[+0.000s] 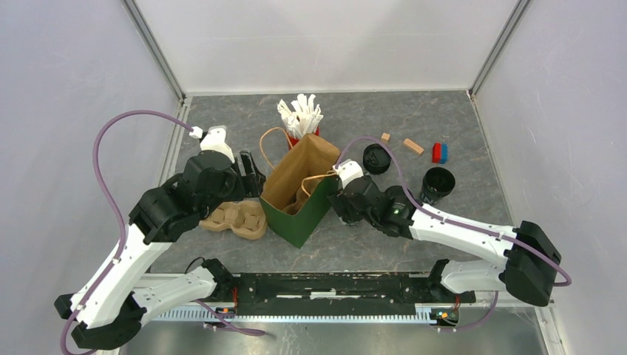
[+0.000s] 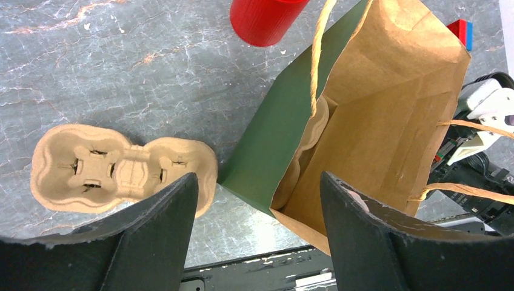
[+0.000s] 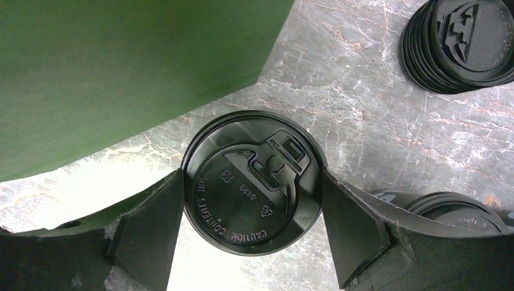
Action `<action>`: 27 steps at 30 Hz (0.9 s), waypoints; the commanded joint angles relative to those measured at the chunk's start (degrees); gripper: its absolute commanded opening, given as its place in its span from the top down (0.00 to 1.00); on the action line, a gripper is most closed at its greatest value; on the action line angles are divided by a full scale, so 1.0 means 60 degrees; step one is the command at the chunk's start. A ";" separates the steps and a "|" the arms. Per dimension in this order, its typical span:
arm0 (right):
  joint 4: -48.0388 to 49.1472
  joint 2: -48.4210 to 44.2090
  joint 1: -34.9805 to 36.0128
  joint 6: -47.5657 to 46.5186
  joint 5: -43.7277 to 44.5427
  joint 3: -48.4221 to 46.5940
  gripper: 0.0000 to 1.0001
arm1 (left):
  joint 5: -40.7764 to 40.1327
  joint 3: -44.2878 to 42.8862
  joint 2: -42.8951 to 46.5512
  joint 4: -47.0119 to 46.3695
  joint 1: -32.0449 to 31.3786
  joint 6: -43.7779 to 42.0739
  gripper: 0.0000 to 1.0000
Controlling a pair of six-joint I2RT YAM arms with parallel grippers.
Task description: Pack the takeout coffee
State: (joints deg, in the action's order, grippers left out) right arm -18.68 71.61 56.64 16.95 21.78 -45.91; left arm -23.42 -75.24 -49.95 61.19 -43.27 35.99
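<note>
Black lidded takeout coffee (image 3: 254,185), seemingly upright, just beside the green bag (image 3: 121,73)

You can count one green bag (image 1: 307,216), two brown cup trays (image 1: 238,220), two black cups (image 3: 253,182), one pile of black lids (image 1: 375,158), one red cup of white sticks (image 1: 301,122), two wooden blocks (image 1: 413,146), one red-and-blue block (image 1: 440,152).

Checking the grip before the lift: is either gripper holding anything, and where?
The left gripper holds nothing. The right gripper has fingers flanking the capped cup at its top rim; an actual grip can't be confirmed.
</note>
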 commanded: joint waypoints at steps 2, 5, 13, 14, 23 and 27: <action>-0.0076 -0.0663 0.0052 0.0081 0.0410 0.0358 0.21 | 0.0080 -0.0172 -0.0034 0.0046 -0.0024 0.0447 0.21; -0.0091 -0.0949 0.0044 0.0089 0.0307 0.0559 0.21 | 0.0373 -0.0221 -0.0229 0.0070 -0.0023 0.0376 0.22; -0.0533 -0.1619 0.0043 0.0378 -0.0009 0.0657 0.22 | 0.0843 -0.0372 -0.0773 0.0141 -0.0029 0.0300 0.22; -0.0620 -0.1687 0.0052 0.0422 -0.0024 0.0679 0.22 | 0.0781 -0.0396 -0.0869 0.0223 -0.0026 0.0336 0.22; -0.1253 -0.2433 0.0045 0.0672 0.0100 0.0634 0.22 | 0.0724 -0.0308 -0.1323 -0.0321 -0.0025 -0.0702 0.27; -0.1545 -0.2622 0.0049 0.0703 0.0344 0.0368 0.22 | 0.0794 -0.0304 -0.1477 -0.0647 -0.0025 -0.1346 0.36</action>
State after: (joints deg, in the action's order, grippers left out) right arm -26.02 57.67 56.64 19.88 21.76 -41.34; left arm -19.16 -75.37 -58.28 61.14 -43.27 33.61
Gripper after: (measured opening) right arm 0.807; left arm 0.682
